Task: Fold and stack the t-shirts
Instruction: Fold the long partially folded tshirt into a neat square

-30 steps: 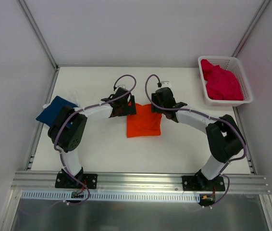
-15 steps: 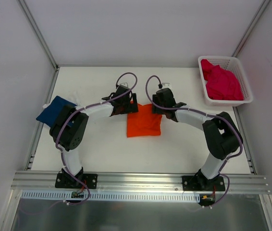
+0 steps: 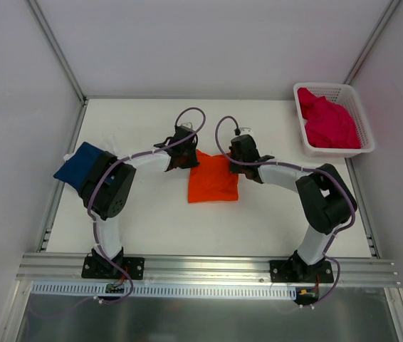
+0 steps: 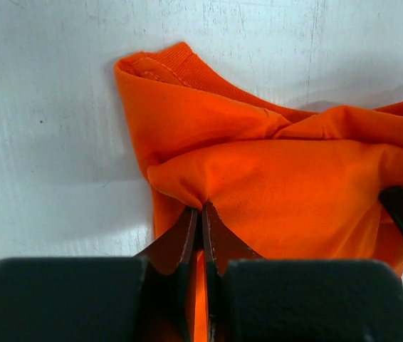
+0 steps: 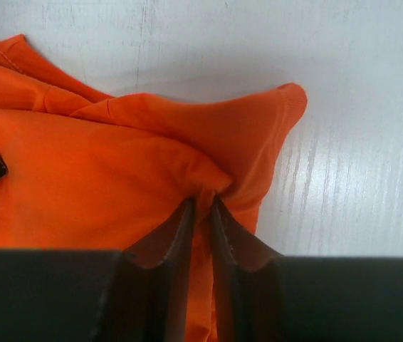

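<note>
My left jaws are pinched tight on a fold at the far left corner of the orange shirt (image 3: 213,182). My right jaws are nearly closed on a bunch of the same cloth at its far right corner. The shirt lies folded mid-surface (image 3: 159,221), between my arms. The navy shirt (image 3: 79,162) sits at the left edge. The pink shirt (image 3: 327,125) lies heaped in the basket (image 3: 337,151) at the far right.

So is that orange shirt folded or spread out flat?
Folded: the orange t-shirt lies as a compact rectangle, with layers doubled over. The left gripper and right gripper each pinch a bunched far corner.
</note>
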Robot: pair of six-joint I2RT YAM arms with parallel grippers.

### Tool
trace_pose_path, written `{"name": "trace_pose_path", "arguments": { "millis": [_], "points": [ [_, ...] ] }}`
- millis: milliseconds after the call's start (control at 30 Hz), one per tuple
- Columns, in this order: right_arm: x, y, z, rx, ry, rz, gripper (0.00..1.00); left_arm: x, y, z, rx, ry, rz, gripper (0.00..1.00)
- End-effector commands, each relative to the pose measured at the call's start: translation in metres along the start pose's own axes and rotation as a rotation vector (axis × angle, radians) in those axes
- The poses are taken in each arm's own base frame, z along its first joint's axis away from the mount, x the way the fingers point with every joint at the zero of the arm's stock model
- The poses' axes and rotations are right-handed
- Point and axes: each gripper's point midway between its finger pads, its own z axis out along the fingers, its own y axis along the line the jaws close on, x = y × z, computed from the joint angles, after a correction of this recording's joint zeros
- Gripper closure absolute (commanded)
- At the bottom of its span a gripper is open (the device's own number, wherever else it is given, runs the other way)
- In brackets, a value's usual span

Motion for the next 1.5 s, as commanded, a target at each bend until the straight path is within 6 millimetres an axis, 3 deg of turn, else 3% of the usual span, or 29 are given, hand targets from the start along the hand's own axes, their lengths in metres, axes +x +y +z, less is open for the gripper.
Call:
{"name": "trace_pose_path", "arguments": {
  "millis": [0, 133, 433, 733, 967, 1233, 1367, 1467],
  "points": [
    [-0.004, 0.002, 0.002, -0.016, -0.020, 0.018, 0.89, -0.017, -0.008, 0.001, 0.032, -0.030, -0.017, 1.00],
    [-0.008, -0.003, -0.003, 0.004, -0.049, 0.022, 0.99, -0.018, -0.009, 0.000, 0.033, -0.034, -0.019, 1.00],
    [-0.026, -0.023, -0.032, 0.079, -0.141, 0.008, 1.00, -0.042, -0.008, -0.023, 0.015, -0.124, -0.003, 1.00],
    [-0.056, -0.019, -0.062, 0.060, -0.216, -0.005, 1.00, -0.063, -0.026, -0.039, 0.070, -0.170, 0.004, 1.00],
    [-0.061, -0.018, -0.056, 0.079, -0.203, -0.030, 0.99, -0.074, -0.036, -0.039, 0.094, -0.185, 0.015, 1.00],
    [-0.046, -0.023, -0.038, 0.115, -0.159, -0.033, 1.00, -0.072, -0.038, -0.030, 0.096, -0.170, 0.026, 1.00],
    [-0.046, -0.029, -0.037, 0.151, -0.163, -0.039, 0.99, -0.073, -0.038, -0.030, 0.096, -0.172, 0.028, 1.00],
    [-0.050, -0.029, -0.049, 0.206, -0.190, -0.092, 0.99, -0.075, -0.038, -0.033, 0.095, -0.180, 0.025, 1.00]
  ]
}}
